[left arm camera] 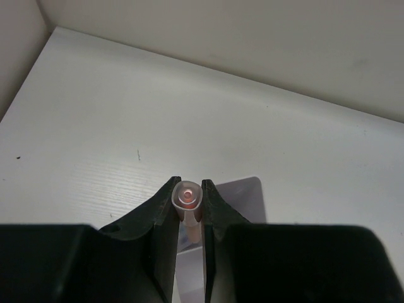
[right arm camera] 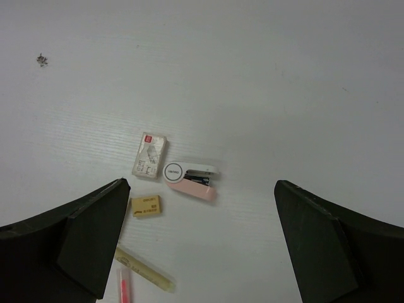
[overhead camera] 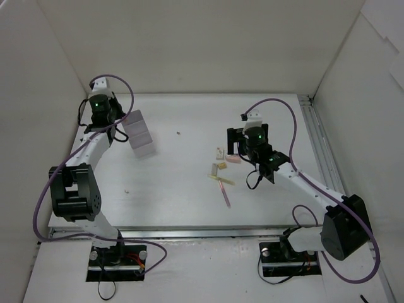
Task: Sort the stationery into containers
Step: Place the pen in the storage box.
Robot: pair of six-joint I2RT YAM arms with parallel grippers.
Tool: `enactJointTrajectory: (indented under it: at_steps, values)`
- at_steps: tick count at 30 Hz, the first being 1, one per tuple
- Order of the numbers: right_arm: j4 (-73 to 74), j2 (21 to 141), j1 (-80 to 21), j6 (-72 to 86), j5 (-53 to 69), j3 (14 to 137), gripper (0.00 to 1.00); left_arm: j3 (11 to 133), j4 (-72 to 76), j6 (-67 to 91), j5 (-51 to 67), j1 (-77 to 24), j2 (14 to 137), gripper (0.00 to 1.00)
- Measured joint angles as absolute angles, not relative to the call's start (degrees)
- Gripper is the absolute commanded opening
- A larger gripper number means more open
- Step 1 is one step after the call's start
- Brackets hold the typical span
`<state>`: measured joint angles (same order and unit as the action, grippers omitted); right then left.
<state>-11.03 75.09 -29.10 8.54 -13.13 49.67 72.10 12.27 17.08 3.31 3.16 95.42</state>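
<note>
Between its shut jaws, the left gripper point(left arm camera: 189, 189) is holding a pink stick point(left arm camera: 188, 197) over what seems the organizer point(left arm camera: 243, 202), calling for a release, while the right gripper point(right arm camera: 201, 189) is hovering wide open.

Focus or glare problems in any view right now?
Top external: even light, no glare on the table. Left wrist: the pink pen in the left gripper looks soft, too near the lens. Right wrist: pink stapler sharp, fingers dark.

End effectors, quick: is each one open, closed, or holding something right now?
Left end effector: closed on a pink pen.
Right end effector: open, holding nothing.
</note>
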Motion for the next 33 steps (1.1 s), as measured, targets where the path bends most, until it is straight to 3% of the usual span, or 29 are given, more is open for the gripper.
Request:
enactJointTrajectory:
  at_steps: [25, 26, 28, 29, 33]
  values:
    - [-10.61, 74.76, -28.51, 7.25, -14.66, 49.25, 0.98, 69.93, 24.62, 17.72, 1.17, 1.67, 104.05, 0.0]
    - [-10.59, 74.76, -28.47, 7.22, -14.66, 49.25, 0.98, 69.63, 24.8, 17.85, 1.21, 1.52, 104.05, 0.02]
    - [-10.46, 74.78, -28.47, 7.22, -14.63, 49.25, 0.98, 69.52, 24.82, 18.26, 1.23, 1.45, 104.07, 0.17]
    - [-10.44, 74.78, -28.47, 7.22, -14.63, 49.25, 0.98, 69.52, 24.8, 18.35, 1.21, 1.43, 104.07, 0.33]
    - [-10.37, 74.78, -28.45, 7.22, -14.63, 49.25, 0.98, 69.52, 24.64, 19.16, 1.26, 1.21, 104.07, 0.59]
